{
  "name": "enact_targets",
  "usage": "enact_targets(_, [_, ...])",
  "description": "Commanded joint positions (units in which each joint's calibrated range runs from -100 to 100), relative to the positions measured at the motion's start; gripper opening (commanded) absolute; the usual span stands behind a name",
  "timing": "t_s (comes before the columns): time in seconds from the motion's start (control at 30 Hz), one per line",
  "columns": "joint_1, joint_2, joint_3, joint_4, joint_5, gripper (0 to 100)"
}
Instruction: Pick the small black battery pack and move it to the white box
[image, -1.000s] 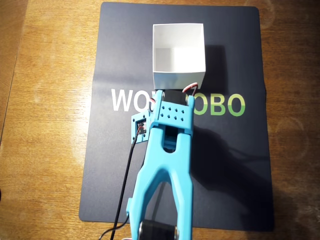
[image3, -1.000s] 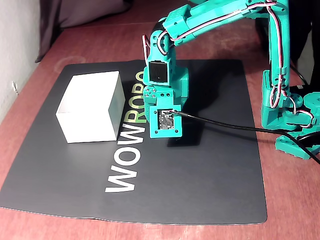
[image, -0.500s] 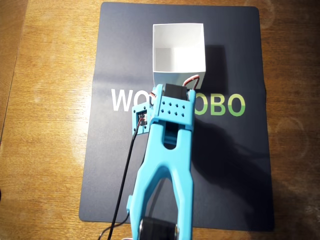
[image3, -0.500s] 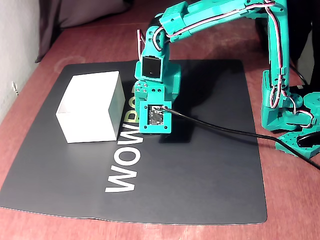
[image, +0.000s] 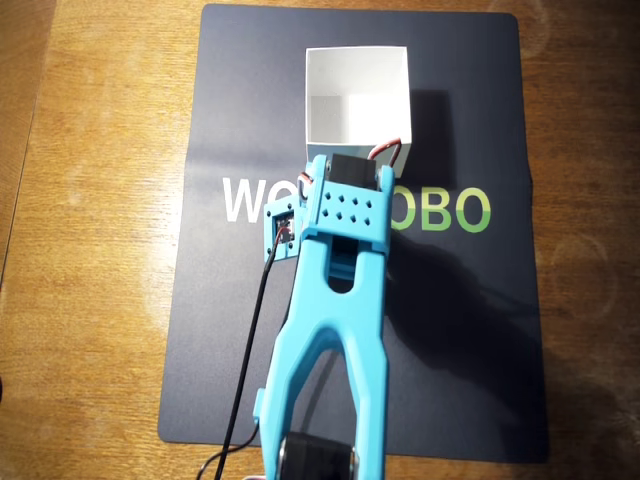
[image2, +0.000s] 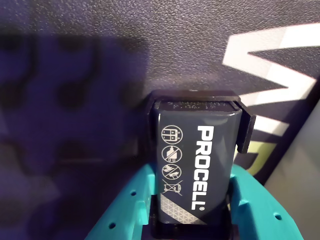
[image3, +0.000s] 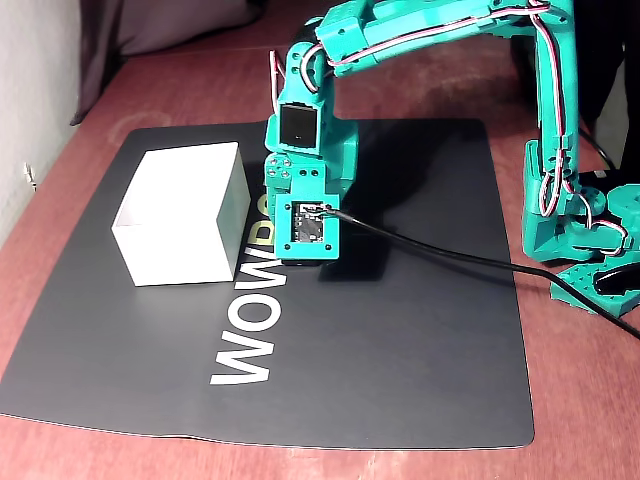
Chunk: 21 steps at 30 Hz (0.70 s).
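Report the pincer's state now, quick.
Pincer: closed on the small black Procell battery pack, held just above the dark mat.

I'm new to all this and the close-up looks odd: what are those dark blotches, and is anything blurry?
Wrist view: battery pack sharp, blotchy arm shadow left on the mat. Overhead view: heavy shadow right of the arm, white box bright. Fixed view: evenly lit, clear.

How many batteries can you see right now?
1: the battery, in its black holder, is between the teal pincer fingers, above the mat. Others may be hidden under the arm.
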Motion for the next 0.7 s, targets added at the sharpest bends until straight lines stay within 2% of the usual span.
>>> enact_targets(0.0, [0.2,-0.9,-3.1,0.3,0.2,12])
enact_targets(0.67, [-5.4,-14.7,-4.1,-0.4,-0.1,12])
